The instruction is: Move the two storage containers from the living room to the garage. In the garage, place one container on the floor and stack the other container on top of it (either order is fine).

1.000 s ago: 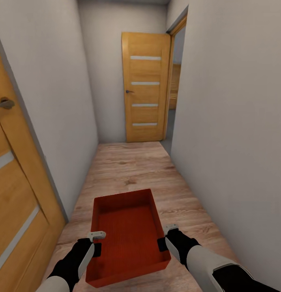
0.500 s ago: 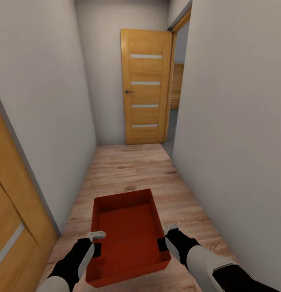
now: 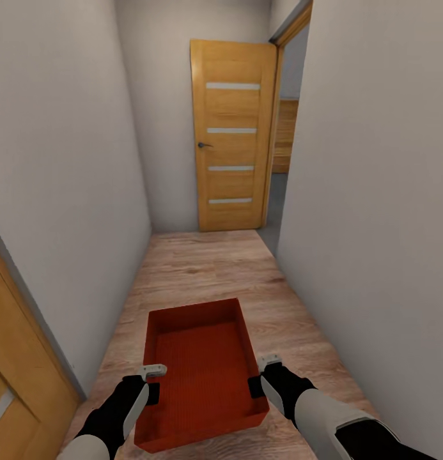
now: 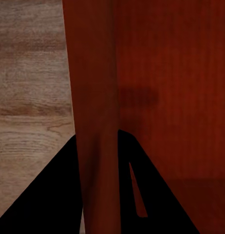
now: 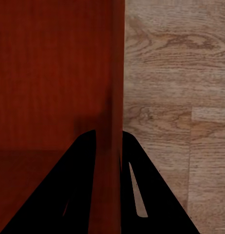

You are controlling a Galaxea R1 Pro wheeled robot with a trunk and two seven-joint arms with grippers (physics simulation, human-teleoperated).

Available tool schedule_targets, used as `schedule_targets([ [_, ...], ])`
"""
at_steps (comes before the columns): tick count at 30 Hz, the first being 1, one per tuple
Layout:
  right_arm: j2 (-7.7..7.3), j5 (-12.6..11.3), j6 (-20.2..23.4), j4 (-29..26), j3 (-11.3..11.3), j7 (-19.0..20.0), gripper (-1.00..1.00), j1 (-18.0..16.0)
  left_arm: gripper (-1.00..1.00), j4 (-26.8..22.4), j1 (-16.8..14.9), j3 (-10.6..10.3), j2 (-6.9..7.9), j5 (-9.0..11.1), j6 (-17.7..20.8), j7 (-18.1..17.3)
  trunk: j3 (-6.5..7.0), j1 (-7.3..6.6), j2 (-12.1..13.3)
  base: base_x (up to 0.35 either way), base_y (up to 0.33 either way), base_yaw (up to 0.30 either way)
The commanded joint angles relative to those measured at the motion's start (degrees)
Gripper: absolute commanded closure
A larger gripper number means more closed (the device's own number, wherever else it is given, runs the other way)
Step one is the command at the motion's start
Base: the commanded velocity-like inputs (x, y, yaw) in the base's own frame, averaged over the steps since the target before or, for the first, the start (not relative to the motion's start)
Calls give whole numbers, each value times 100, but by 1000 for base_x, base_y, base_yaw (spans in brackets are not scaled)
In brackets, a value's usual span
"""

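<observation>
Both arms reach forward and low, side by side. The left gripper [image 3: 153, 381] pinches the left wall of the red box [image 3: 202, 364]. The right gripper [image 3: 262, 374] pinches the right wall, fingers straddling it.

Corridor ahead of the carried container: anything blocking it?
Nothing visible on the wood floor ahead. The container is held by the left gripper and right gripper on its side walls. The far door stands open beside a doorway on the right.
</observation>
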Motion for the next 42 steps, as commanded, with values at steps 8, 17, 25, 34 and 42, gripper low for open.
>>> schedule_targets([
  [8,0,102,48,-18,98,-5,100,-100,100,11,4,-88,15,321,-16,-168,-7,2,-3,341,78,0],
  [17,0,102,48,-18,99,-5,100,-99,100,14,4,-88,10,319,-14,-169,-7,2,-3,341,78,0],
  [25,0,102,47,-18,98,-5,100,-101,100,14,4,-88,7,319,-12,-169,-7,2,-3,341,79,0],
  [34,0,102,48,-18,98,-5,100,-101,100,14,4,-88,6,319,-8,-169,-7,2,-3,341,75,0],
  [42,0,102,48,-18,102,-5,100,-101,100,14,4,-88,7,319,-7,-169,-7,2,-3,341,73,0],
])
